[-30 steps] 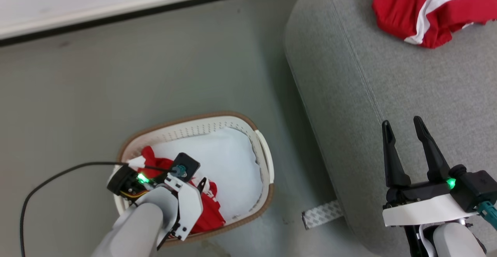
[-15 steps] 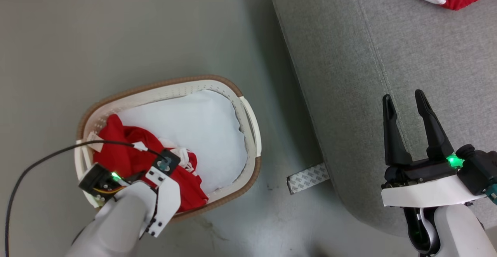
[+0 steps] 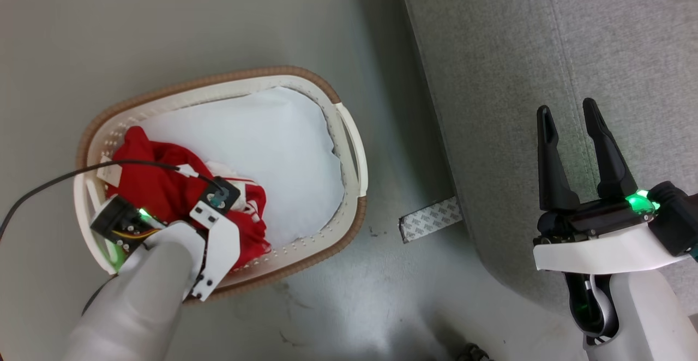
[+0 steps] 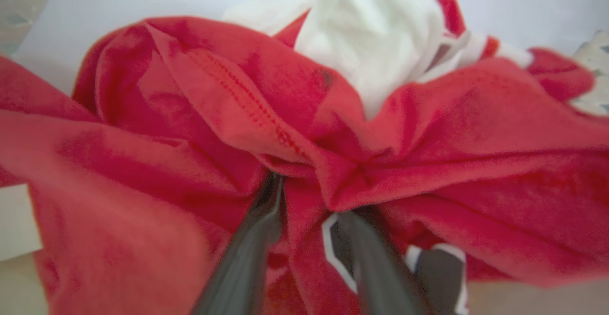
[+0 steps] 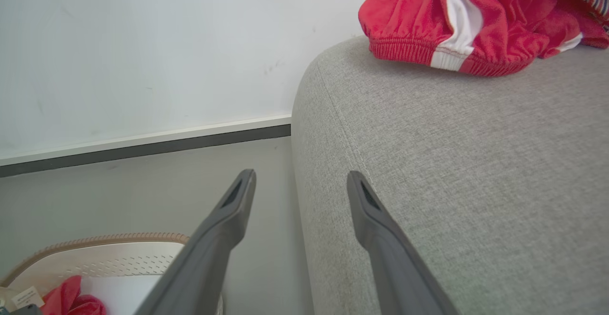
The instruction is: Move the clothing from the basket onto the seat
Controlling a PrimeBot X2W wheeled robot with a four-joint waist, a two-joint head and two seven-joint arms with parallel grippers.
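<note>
The left pincer (image 4: 311,201), part-open, straddles a fold of the soft, light clothing (image 3: 163,192) heaped at the left end of the basket (image 3: 245,74), grip unconfirmed; a bunched fold near the middle looks the surest hold, while the right pincer (image 3: 566,108) hangs wide open, empty, over the seat (image 3: 518,50).

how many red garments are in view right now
2. One crumpled red garment lies in the cream perforated plastic basket under the left gripper; one red white-striped garment lies on the light grey fabric seat. The basket bundle could hide more.
</note>
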